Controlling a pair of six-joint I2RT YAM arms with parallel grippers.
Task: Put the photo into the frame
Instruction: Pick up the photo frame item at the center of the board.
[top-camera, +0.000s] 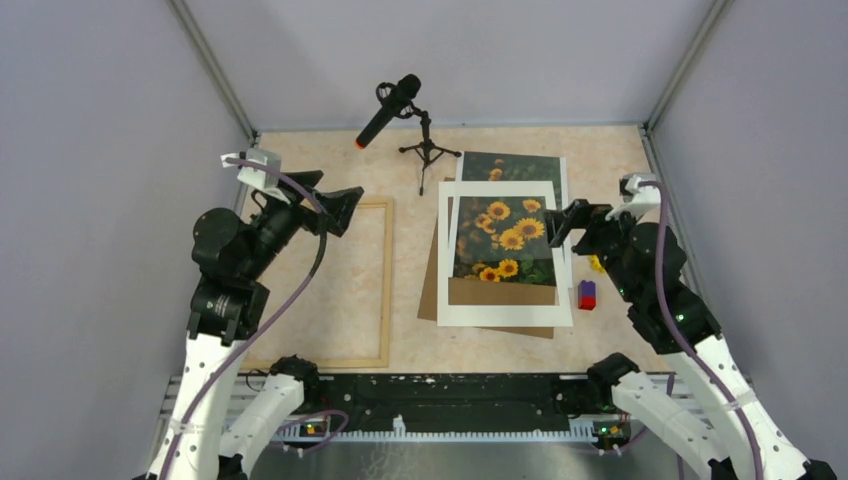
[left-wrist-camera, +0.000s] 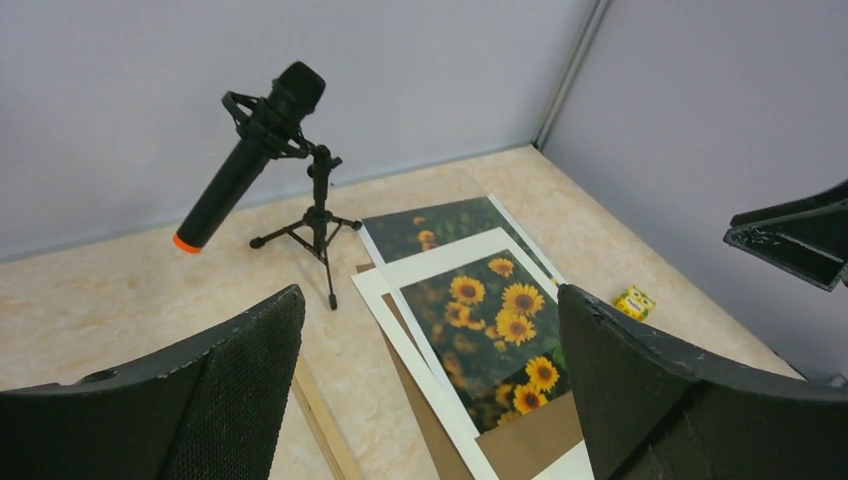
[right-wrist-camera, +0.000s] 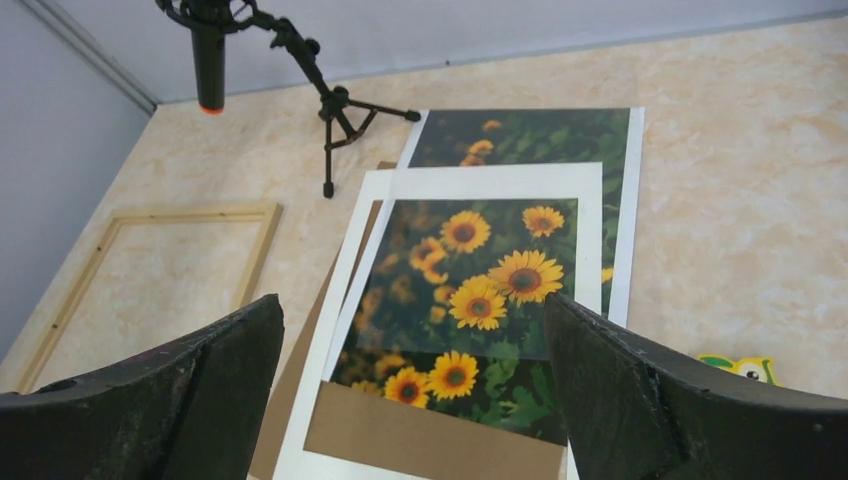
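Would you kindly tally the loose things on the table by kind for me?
Photo: 1
White mat: 1
Brown backing board: 1
Wooden frame: 1
Microphone on stand: 1
Red-and-blue block: 1
Yellow toy: 1
Total: 7

The thin light-wood rectangular frame (top-camera: 386, 290) is lying at my left. On my right, the plain brown backing board (top-camera: 428, 300) is lying under the sunflower paper print (top-camera: 512, 165), with the white windowed cardboard mat (top-camera: 505, 315) lying on top. The black tripod microphone (top-camera: 388, 110) is standing behind, between the frame and the stack.
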